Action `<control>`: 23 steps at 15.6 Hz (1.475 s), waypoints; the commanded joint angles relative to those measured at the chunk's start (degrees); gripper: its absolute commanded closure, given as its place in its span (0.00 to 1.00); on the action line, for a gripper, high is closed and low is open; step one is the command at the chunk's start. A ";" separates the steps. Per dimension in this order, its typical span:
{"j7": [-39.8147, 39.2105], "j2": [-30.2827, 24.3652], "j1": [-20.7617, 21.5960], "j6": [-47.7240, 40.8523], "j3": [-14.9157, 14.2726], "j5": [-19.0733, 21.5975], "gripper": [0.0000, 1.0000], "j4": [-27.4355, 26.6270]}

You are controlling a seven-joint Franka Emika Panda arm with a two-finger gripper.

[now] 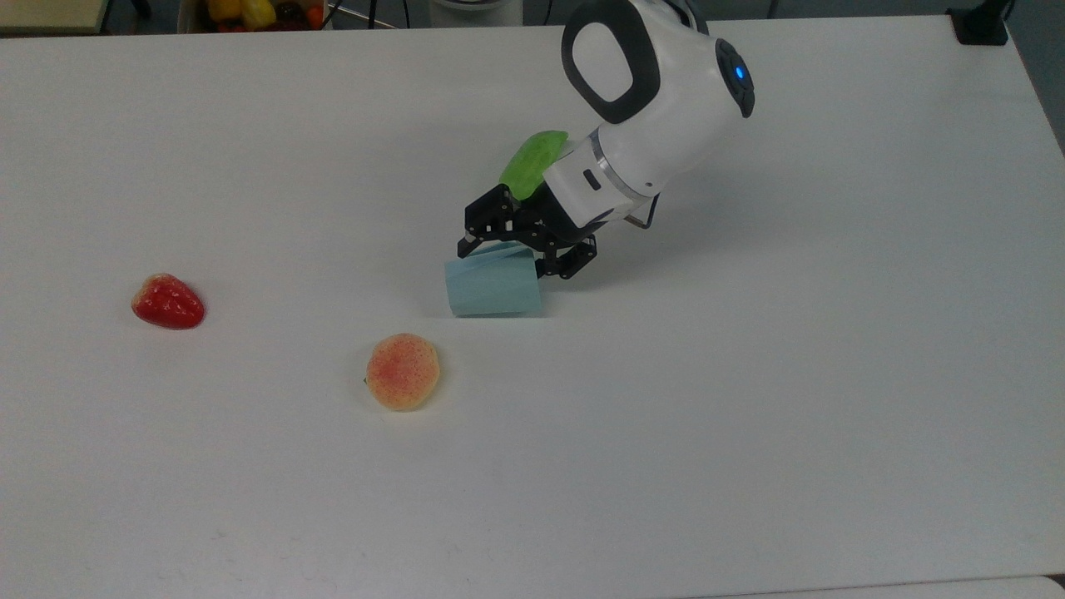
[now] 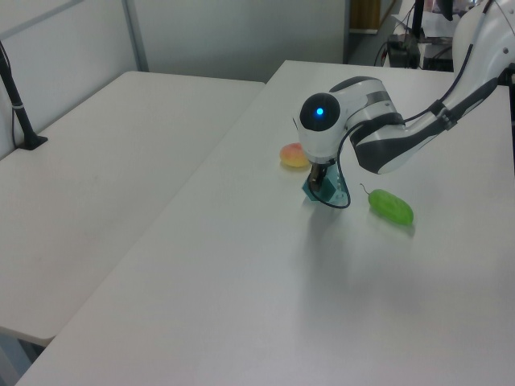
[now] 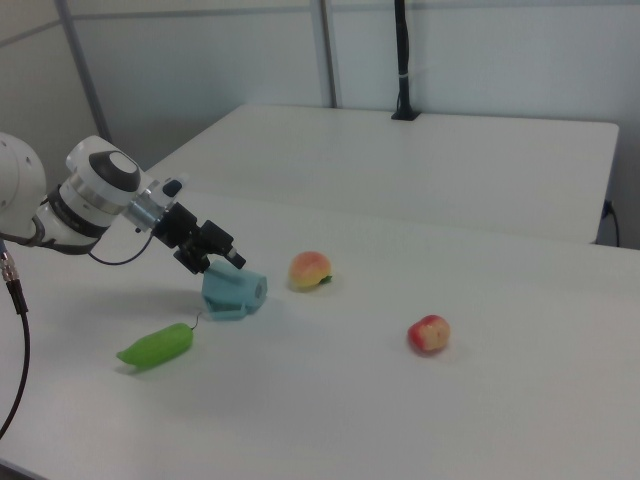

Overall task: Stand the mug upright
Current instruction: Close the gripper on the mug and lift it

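1. In the top view, a red strawberry (image 1: 167, 301) lies far on the top view's left of the white table (image 1: 749, 416).
2. A peach (image 1: 403, 371) lies near the mug.
3. The mug (image 1: 492, 284) lies on its side at the table's middle.
4. The gripper (image 1: 512, 254) is at the mug's wide end, fingers spread apart around its rim.
5. A green pepper (image 1: 529, 163) lies behind it.
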 commanded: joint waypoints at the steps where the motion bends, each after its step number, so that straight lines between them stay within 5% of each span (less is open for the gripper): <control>1: 1.98 -1.15 -0.15 1.26 -0.22 -2.09 0.29 -2.71; 4: 1.98 -1.15 -0.15 1.34 -0.22 -2.00 0.94 -3.15; 5: 1.98 -1.15 -0.06 1.34 -0.22 -2.00 1.00 -3.32; 14: 0.76 -3.17 -1.90 1.35 -0.13 1.24 1.00 -1.58; 23: -23.92 -12.92 -8.40 -0.15 -0.57 33.47 1.00 3.53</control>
